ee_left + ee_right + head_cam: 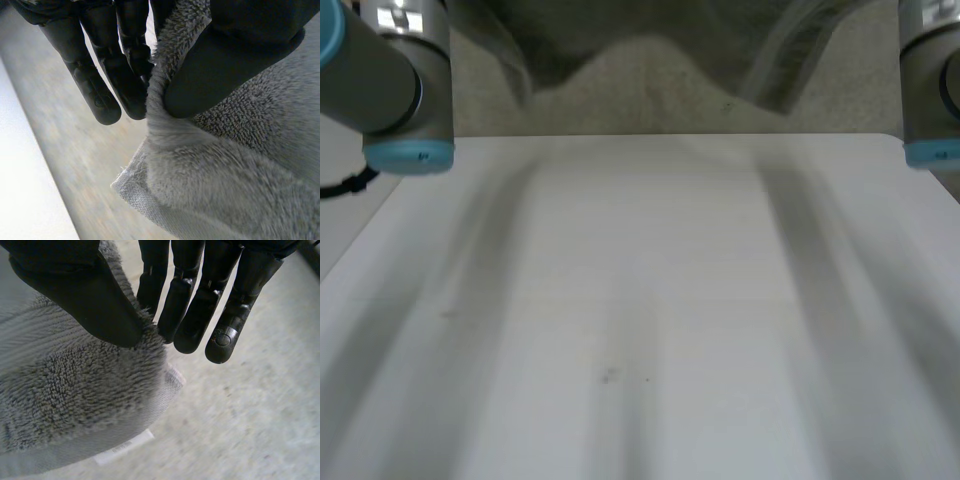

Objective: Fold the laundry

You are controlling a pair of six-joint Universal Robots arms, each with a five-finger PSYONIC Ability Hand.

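Note:
A fluffy grey towel [560, 40] hangs stretched in the air beyond the table's far edge, its lower edge arching up in the middle. In the left wrist view my left hand [235, 55] pinches the towel [235, 180] between thumb and fingers [100, 85] close to a hemmed corner. My right hand [85, 295] does the same at another corner of the towel [75, 395], thumb pressed against the fingers [190, 315]. A white label [122, 447] is sewn on the hem just below that grip.
The white table [650, 300] lies bare below and in front of the towel. My left arm [390, 80] and right arm [930, 80] reach forward past its far corners. A mottled grey floor lies beyond the table.

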